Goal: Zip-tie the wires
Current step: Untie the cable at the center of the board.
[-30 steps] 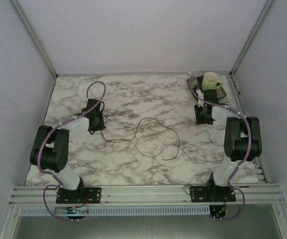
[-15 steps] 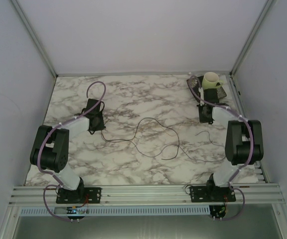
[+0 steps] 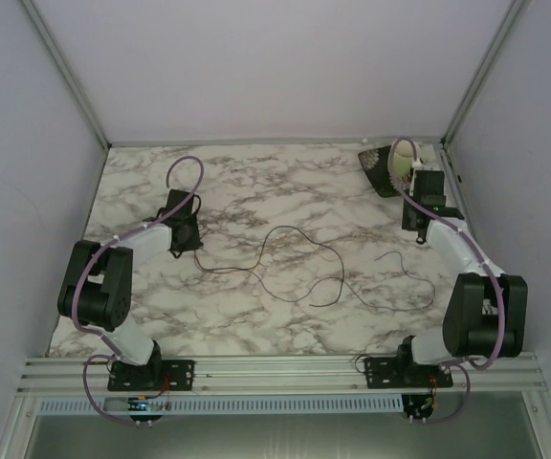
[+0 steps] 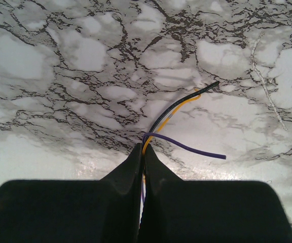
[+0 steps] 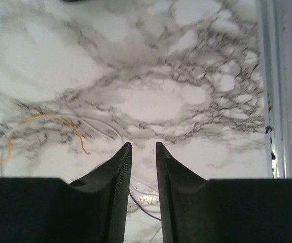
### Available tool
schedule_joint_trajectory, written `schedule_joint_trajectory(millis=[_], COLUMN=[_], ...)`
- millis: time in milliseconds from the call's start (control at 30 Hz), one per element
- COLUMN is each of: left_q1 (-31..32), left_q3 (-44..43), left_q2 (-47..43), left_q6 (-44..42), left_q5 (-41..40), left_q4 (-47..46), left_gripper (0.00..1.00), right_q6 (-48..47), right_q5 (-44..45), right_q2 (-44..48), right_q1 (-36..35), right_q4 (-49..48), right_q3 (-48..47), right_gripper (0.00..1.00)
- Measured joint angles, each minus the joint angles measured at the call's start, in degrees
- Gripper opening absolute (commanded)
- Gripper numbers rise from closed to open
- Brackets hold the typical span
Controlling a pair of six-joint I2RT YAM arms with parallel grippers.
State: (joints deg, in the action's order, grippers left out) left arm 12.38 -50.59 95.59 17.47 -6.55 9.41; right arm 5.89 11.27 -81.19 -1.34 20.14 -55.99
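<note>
Inspection of the overhead view showed that the right arm had swung away within the last second: its elbow had dropped toward the near edge and its wrist had reached out to the far right corner of the desk [image 3: 256, 182], close beside the pale cup [image 3: 405, 158] and the dark tray [image 3: 379, 178] under it. The left arm had not moved over the same interval. The left end effector [image 4: 142, 147] was pressed together on the wires [image 4: 179, 107], pinching a black, a yellow and a purple strand whose free ends fanned out just beyond the tips. The remainder of the wires lay slack in loose loops across the middle of the desk, with a separate curl further right. The right end effector [image 5: 142, 144] stood slightly spread with nothing between its fingers; below it lay marble crossed by purple and white wires, a yellow strand [image 5: 70, 124] off to the left and the right-hand rail [image 5: 270, 101] close by. Assessment: the bundle was secured at one end only, and no tie was seen on it. The right arm's move toward the corner read as a lift away from the desk, and no tie could be made out there. The tying itself had not begun
</note>
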Motion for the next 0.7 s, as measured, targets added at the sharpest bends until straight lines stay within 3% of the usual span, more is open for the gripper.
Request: schedule_joint_trajectory(millis=[267, 533, 700], left_q1=[-1.05, -7.72, -8.52], left_q3=[-1.46, -3.32, -4.33], left_q2=[0.79, 2.27, 3.08], left_q6=[-0.15, -0.94, -1.55], left_q5=[-1.49, -5.51, -6.97], left_q4=[1.53, 2.80, 3.52], left_gripper=[0.00, 0.00, 0.00], right_q6=[0.35, 0.55, -0.13], right_q5=[-3.76, -6.97, -8.61], right_q2=[-3.28, -6.62, -11.54], right_q1=[0.24, -0.83, -4.24], right_q4=[0.50, -1.38, -2.82], right_q3=[3.89, 3.45, 0.35], right_gripper=[0.39, 0.49, 0.52])
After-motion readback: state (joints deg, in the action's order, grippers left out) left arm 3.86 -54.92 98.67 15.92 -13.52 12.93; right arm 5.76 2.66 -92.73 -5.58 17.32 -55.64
